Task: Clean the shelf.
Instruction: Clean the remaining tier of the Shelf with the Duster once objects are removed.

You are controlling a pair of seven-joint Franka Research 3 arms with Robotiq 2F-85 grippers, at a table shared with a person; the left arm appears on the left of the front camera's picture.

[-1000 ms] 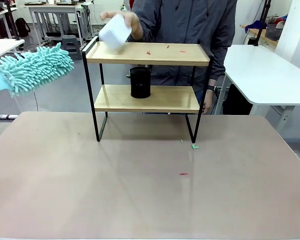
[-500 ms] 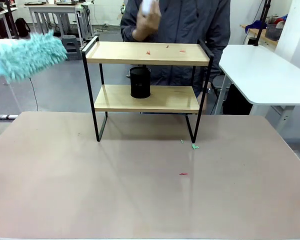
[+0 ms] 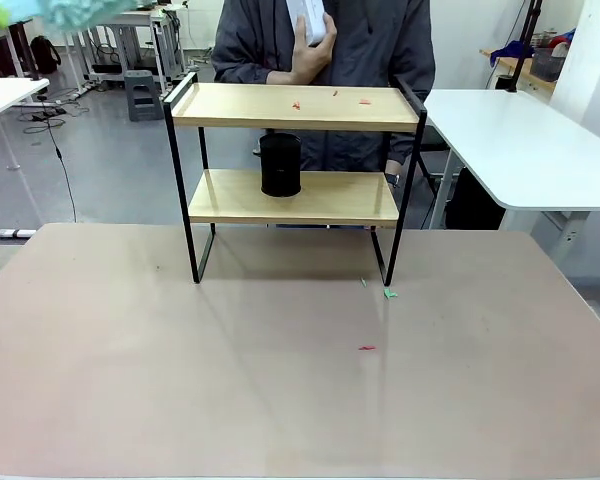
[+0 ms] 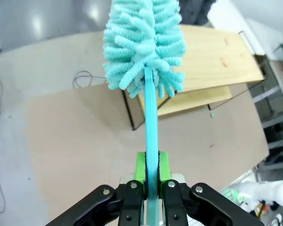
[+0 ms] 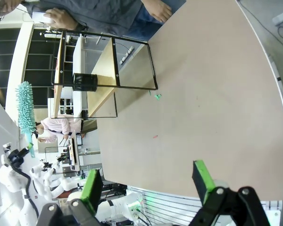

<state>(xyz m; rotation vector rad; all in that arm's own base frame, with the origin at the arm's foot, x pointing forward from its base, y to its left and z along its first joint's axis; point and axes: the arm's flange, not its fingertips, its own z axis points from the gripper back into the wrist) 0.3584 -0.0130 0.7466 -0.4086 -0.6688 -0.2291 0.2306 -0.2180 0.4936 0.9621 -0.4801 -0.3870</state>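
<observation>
At the far middle of the pinkish-brown table (image 3: 280, 400), near the person's edge, the shelf (image 3: 295, 108) is shown standing upright on its four black legs. Two light wooden boards are carried in its thin black frame. A few small red scraps (image 3: 296, 104) are scattered on the upper board, and a black mesh cup (image 3: 280, 165) is set on the lower board, left of its middle. On the table just in front of the shelf's right front leg a green scrap (image 3: 390, 293) is seen, and a red scrap (image 3: 367, 348) lies a little nearer the camera. The rest of the tabletop is smooth and faintly glossy.

Behind the shelf a person in a dark grey jacket is seen, with one hand (image 3: 312, 45) raised at chest height around a white object (image 3: 308, 18). A white table (image 3: 530, 140) is placed to the right, and a grey floor (image 3: 110, 170) with further tables extends behind on the left.

In the left wrist view the left gripper (image 4: 151, 169) is clamped on the flat turquoise handle of a duster (image 4: 144, 42), its green pads pressed to both sides. The fluffy head is held high above the shelf's end. In the right wrist view the right gripper (image 5: 147, 183) is seen with its fingers spread wide apart and nothing between them, well apart from the shelf.
</observation>
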